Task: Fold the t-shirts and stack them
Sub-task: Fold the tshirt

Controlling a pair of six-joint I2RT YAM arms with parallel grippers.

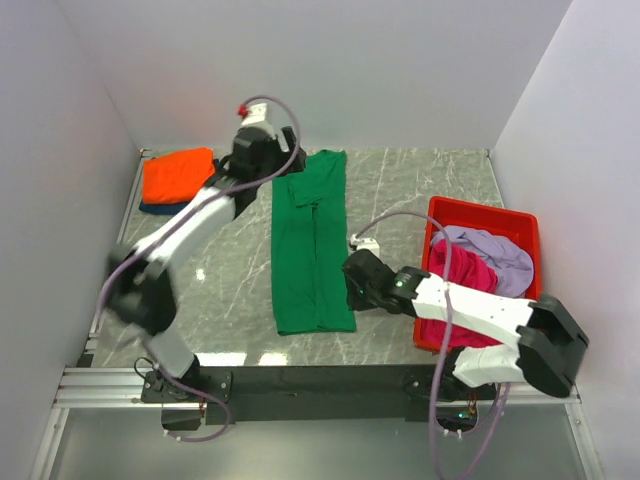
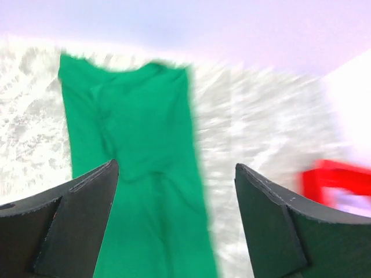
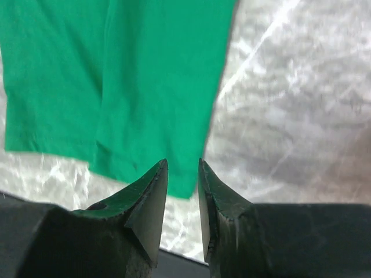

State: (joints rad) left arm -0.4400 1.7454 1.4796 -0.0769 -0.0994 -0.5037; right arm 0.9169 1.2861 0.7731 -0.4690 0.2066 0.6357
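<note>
Your top view is bright and even; glare spots dot the table (image 1: 430, 190) at 8 o'clock, and the left arm (image 1: 190, 225) smears. Motion blur streaks your left wrist view, worst on the bin (image 2: 339, 176) at 4 o'clock. Right wrist view: shirt (image 3: 116, 75) sharp.

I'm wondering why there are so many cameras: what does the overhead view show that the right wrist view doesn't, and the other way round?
The overhead view shows the orange t-shirt folded on a navy one at the far left, the red bin holding the magenta t-shirt and lilac t-shirt, and both arms. The right wrist view shows its own fingers close up, a narrow gap between them, nothing held, near a hem corner of the green t-shirt. Both show that green t-shirt and the marble table.
</note>
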